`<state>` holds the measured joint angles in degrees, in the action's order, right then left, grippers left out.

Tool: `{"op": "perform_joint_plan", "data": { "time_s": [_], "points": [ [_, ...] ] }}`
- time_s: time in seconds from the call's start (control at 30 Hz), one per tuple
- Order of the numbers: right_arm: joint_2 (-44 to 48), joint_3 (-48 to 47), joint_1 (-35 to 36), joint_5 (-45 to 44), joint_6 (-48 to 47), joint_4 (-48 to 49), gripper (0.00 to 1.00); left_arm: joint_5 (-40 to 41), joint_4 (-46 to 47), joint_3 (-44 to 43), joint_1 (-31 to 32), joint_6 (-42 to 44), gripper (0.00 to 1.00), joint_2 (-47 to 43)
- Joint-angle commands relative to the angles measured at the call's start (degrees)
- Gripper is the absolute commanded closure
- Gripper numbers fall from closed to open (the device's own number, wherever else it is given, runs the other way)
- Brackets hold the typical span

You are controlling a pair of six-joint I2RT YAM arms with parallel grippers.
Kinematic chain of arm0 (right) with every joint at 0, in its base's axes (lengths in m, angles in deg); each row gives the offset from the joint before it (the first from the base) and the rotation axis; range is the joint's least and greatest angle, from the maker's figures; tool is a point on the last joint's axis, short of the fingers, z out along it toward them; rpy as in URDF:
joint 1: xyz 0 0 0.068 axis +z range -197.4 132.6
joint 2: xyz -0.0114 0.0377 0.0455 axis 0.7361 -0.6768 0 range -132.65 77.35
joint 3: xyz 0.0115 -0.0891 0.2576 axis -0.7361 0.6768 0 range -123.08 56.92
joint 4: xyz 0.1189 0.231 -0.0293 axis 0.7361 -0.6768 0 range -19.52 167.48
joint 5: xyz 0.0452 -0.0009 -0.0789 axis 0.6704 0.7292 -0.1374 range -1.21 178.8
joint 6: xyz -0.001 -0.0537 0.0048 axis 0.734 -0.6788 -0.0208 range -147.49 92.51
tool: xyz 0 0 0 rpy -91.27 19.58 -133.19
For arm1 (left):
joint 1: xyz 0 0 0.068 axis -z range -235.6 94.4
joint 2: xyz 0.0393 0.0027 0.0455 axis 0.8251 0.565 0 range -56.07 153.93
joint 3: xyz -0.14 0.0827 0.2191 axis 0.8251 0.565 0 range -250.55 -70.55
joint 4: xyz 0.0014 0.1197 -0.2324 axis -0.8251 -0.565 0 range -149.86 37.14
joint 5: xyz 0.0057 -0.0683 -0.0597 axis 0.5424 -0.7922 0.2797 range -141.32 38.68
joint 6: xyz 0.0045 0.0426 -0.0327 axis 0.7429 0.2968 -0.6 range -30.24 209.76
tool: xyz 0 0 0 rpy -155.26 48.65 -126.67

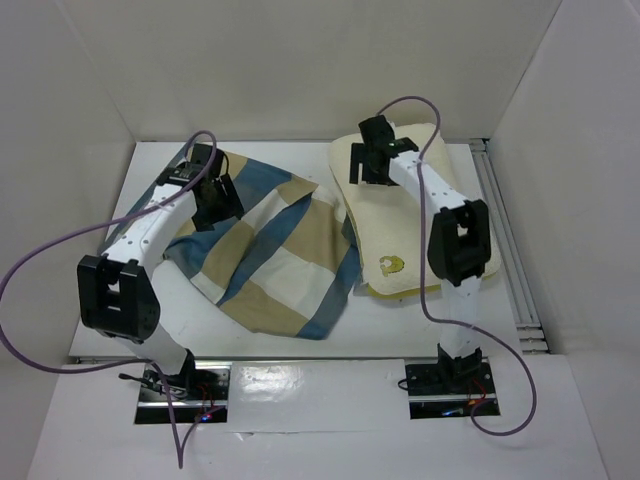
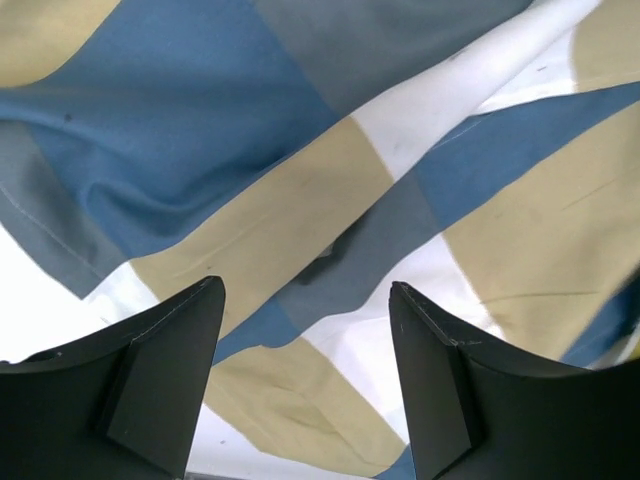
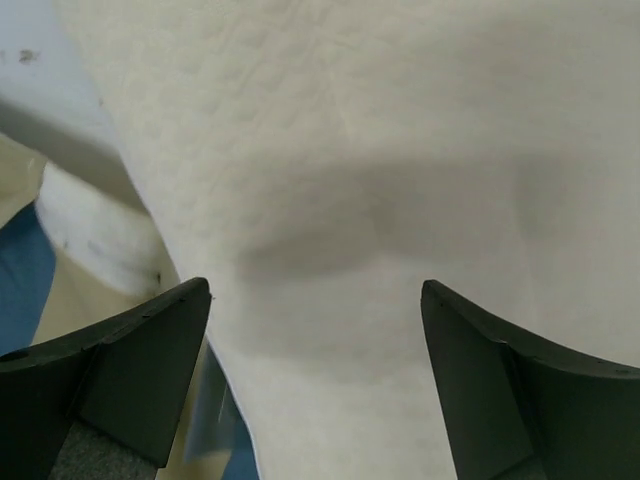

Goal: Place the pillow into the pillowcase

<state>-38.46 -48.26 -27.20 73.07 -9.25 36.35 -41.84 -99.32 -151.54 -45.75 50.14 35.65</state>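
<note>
- Left hand [image 2: 305,300] is held over the far left part of the pillowcase [image 1: 270,260], fingers spread wide with nothing between them.
- Right hand [image 3: 315,300] is poised over the far end of the pillow [image 1: 375,225], likewise wide open and empty.
- The pillow is laid flat on the right of the tabletop [image 1: 300,155]. The pillowcase is rumpled at centre-left, with its right edge against or just overlapping the pillow's left side.
- The mouth of the pillowcase cannot be located among the folds. If both layers are pinched together, the opening is likely to be sealed and entry blocked.
- If only a loose fold is taken, the fabric is expected to be dragged across the tabletop rather than opened.
- The pillow is judged to be soft. A shallow pinch on its surface may slip off, and a grip at one end only may allow the rest to sag and buckle.
- A buckled corner is likely to be caught on the hem, so that the pillowcase is bunched ahead of the pillow.
- Because the two items are touching or nearly so, one may be disturbed when the other is pulled.
- Contact between the arms should be guarded against as they are brought together.
</note>
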Motion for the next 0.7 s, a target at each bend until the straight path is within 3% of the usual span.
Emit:
{"op": "perform_joint_plan", "data": {
  "time_s": [0.0, 0.1, 0.13, 0.2, 0.23, 0.27, 0.47, 0.67],
  "points": [
    [-8.0, -8.87, 0.54, 4.56, -3.38, 1.92, 0.07, 3.0, -3.2, -1.71, 1.22, 1.12, 0.21, 0.74],
    [-14.24, -11.53, 0.01, 6.58, -3.39, 3.24, 0.08, 3.7, -3.2, -1.19, 1.75, 1.12, 0.22, 1.35],
    [-15.4, -12.14, 0.01, 6.59, -3.39, 3.24, 0.16, 3.71, -3.2, -0.66, 2.28, 1.12, 0.22, 1.35],
    [-17.07, -12.76, -0.6, 6.59, -2.86, 3.24, 0.56, 3.71, -3.73, -0.66, 2.28, 1.12, 0.24, 2.14],
    [-17.08, -13.28, -1.3, 7.11, -2.86, 3.24, 0.84, 4.4, -4.25, -0.66, 2.28, 1.12, 0.25, 2.75],
    [-17.08, -13.29, -1.31, 7.81, -2.86, 2.11, 1.0, 4.41, -4.78, -0.66, 2.28, 1.64, 0.25, 2.76],
    [3.55, -1.61, -3.24, 10.01, -6.98, 8.6, 1.0, 5.55, -4.78, -2.76, 2.28, 3.4, 0.25, 3.9],
    [20.25, 6.73, -3.25, 18.26, -11.38, 8.77, 1.0, 4.42, -5.4, -5.05, 2.28, 3.93, 0.25, 4.96]
  ]
}}
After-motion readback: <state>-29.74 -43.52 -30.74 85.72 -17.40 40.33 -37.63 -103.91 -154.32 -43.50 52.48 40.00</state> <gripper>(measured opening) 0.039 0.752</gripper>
